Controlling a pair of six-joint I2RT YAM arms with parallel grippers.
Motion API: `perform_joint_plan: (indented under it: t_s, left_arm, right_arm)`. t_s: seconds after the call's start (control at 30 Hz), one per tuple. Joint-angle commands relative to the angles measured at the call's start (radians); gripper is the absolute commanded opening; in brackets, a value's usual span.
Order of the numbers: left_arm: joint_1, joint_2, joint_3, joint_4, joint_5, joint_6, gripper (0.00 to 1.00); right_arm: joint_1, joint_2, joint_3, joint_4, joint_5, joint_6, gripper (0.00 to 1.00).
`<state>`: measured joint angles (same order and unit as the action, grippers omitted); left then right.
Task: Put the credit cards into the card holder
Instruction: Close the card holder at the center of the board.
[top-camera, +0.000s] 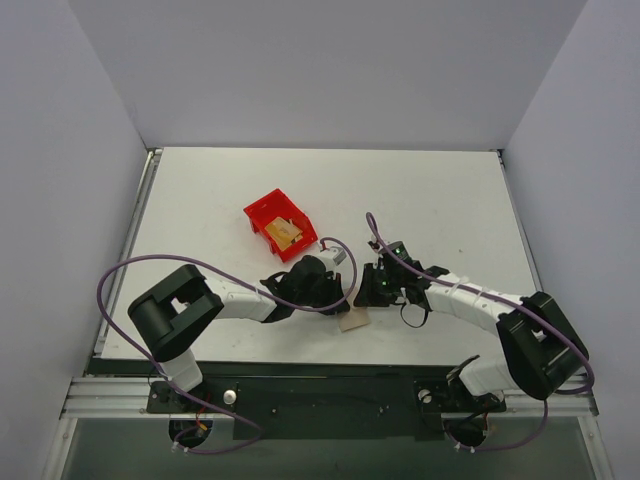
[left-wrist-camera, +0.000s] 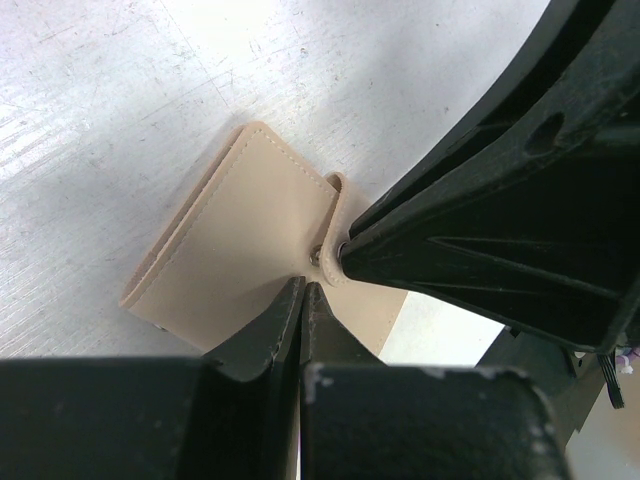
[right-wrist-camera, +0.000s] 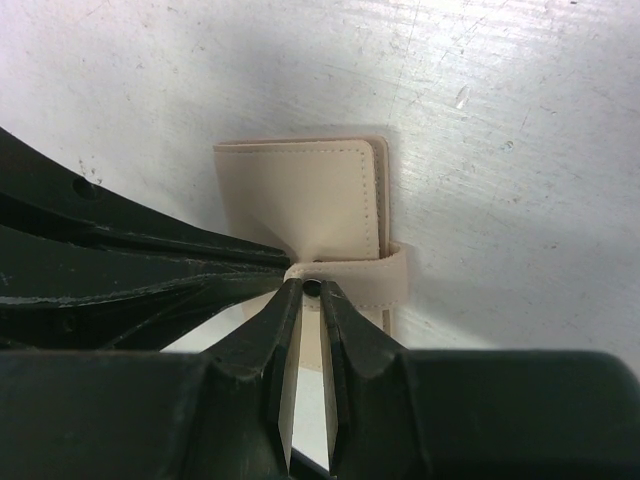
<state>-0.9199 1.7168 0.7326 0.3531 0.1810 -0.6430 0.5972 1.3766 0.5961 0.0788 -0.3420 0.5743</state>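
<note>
The card holder (top-camera: 355, 321), a beige folded wallet, lies on the table between my two grippers. It is folded in the left wrist view (left-wrist-camera: 235, 250) and the right wrist view (right-wrist-camera: 305, 195). Its snap tab (right-wrist-camera: 365, 278) wraps over one edge. My right gripper (right-wrist-camera: 312, 290) pinches that tab at the snap stud, jaws almost together. My left gripper (left-wrist-camera: 303, 287) is shut, its tips resting on the holder's cover right beside the snap. In the top view the left gripper (top-camera: 338, 296) and right gripper (top-camera: 364, 296) nearly touch. The credit cards (top-camera: 285, 233), orange-yellow, lie in the red bin (top-camera: 262, 209).
The red bin stands behind the left gripper, a short way up the table. The right arm's fingers (left-wrist-camera: 480, 230) fill the right of the left wrist view. The left arm's fingers (right-wrist-camera: 140, 262) cross the left of the right wrist view. Grey walls enclose the table on three sides.
</note>
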Motion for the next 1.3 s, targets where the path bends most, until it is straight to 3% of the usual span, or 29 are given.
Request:
perform_joint_plan:
  t_s: [0.0, 1.27]
  left_arm:
    - [0.004, 0.017, 0.002, 0.021, 0.012, 0.003, 0.03]
    - [0.01, -0.049, 0.028, -0.017, 0.002, 0.008, 0.04]
  right_arm:
    - [0.006, 0.018, -0.01, 0.01, -0.018, 0.001, 0.1]
    - [0.021, 0.124, 0.039, -0.037, -0.002, -0.008, 0.09]
